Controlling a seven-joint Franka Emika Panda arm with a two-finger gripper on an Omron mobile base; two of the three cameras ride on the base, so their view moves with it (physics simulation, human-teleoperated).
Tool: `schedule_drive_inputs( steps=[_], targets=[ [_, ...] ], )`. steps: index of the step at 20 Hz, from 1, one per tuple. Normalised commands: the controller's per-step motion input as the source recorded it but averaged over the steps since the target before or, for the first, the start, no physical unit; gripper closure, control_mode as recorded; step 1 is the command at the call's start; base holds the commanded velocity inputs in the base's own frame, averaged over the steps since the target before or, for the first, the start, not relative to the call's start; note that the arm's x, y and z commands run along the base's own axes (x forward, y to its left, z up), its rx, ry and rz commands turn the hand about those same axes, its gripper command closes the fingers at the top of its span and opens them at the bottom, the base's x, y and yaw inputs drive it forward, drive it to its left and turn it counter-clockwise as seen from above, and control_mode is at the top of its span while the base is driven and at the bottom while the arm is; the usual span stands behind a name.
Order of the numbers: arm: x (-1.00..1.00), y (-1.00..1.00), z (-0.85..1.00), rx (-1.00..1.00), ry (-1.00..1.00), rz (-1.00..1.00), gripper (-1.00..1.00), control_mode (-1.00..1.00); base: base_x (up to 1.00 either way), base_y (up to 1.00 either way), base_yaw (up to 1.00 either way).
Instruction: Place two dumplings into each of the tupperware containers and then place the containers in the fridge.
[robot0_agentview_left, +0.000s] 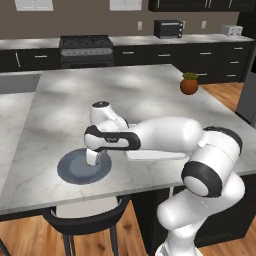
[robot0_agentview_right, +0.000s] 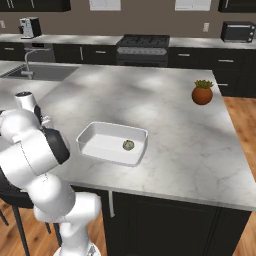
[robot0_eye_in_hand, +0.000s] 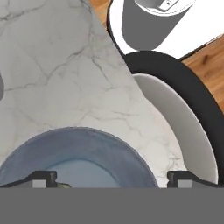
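Over the blue-grey plate (robot0_agentview_left: 82, 167) near the counter (robot0_agentview_left: 140, 95) edge, the gripper (robot0_eye_in_hand: 111, 178) hangs with fingers spread wide, grasping nothing. One dumpling (robot0_agentview_right: 128, 145) already lies in the tupperware container (robot0_agentview_right: 90, 137). The step in hand is probably fetching a second one; the next move calls for lowering and closing.

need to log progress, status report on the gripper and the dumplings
Gripper open, low over the blue-grey plate. One dumpling already in the tupperware container. Nothing held. Nothing in the way seen.
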Motion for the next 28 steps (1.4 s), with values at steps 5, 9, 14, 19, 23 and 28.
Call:
schedule_drive_inputs(
  steps=[5, 9, 14, 19, 23, 28],
  targets=[
    [0.48, 0.11, -0.34, -0.08, 0.07, -0.01, -1.00, -1.00, 0.00, 0.00, 0.00],
    [0.52, 0.00, -0.34, -0.05, 0.07, -0.02, -1.00, -1.00, 0.00, 0.00, 0.00],
    [0.24, 0.02, -0.36, -0.05, 0.01, -0.03, -1.00, -1.00, 0.00, 0.00, 0.00],
    [0.25, 0.17, -0.38, -0.02, 0.00, -0.05, -1.00, -1.00, 0.00, 0.00, 0.00],
    [0.30, 0.16, -0.25, 0.00, 0.00, -0.07, -1.00, -1.00, 0.00, 0.00, 0.00],
    [0.42, 0.13, -0.11, 0.00, 0.00, -0.08, -1.00, -1.00, 0.00, 0.00, 0.00]
  ],
)
